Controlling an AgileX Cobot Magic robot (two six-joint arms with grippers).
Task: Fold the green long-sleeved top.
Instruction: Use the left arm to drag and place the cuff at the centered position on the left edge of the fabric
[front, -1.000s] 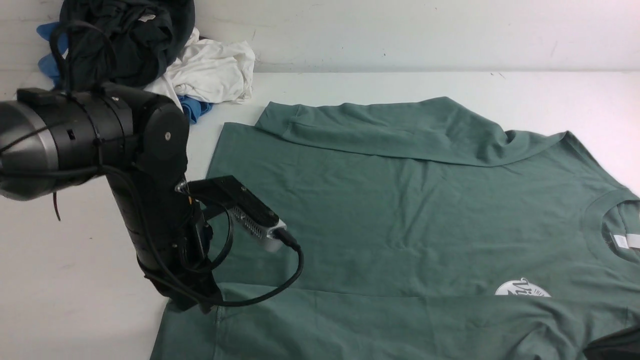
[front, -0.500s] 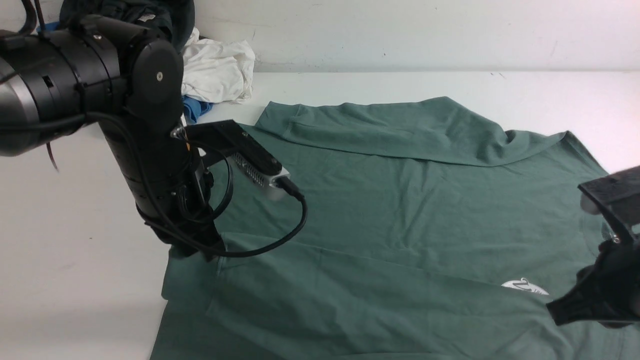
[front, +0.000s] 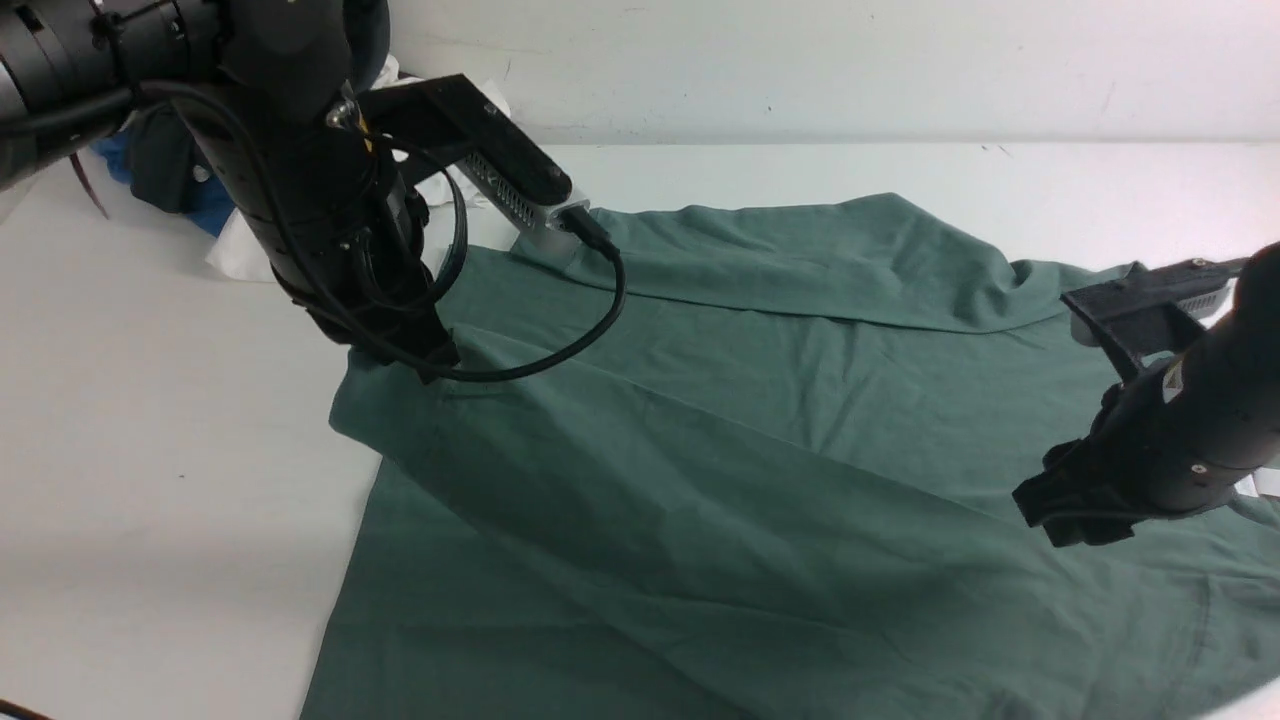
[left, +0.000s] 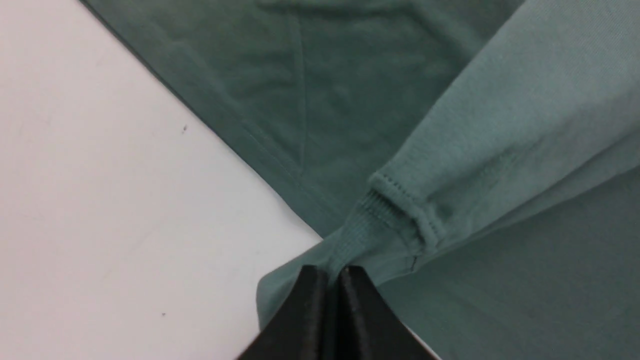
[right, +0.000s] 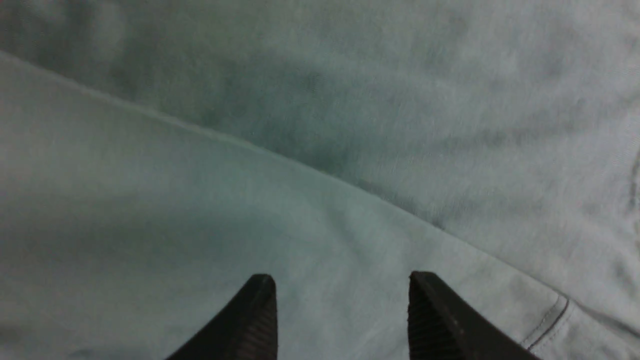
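Note:
The green long-sleeved top (front: 780, 470) lies spread over the right half of the white table (front: 150, 450). My left gripper (front: 432, 368) is shut on the ribbed sleeve cuff (left: 370, 225) and holds it above the top's left hem, so the sleeve drapes slanting across the body. In the left wrist view the gripper (left: 327, 272) pinches the cuff's end. My right gripper (front: 1050, 515) hovers over the chest area, open and empty. In the right wrist view the gripper (right: 342, 282) has its jaws wide apart above the green fabric (right: 350, 125). The white chest logo is hidden.
A pile of other garments lies at the back left behind my left arm: a dark one (front: 160, 170), a blue one (front: 215, 205) and a white one (front: 240, 255). A white wall (front: 800, 60) bounds the table's far edge.
My left gripper has risen and moved toward the back with the cuff, pulling the sleeve over the body. My right arm has come into view and moved down. The logo is now covered.

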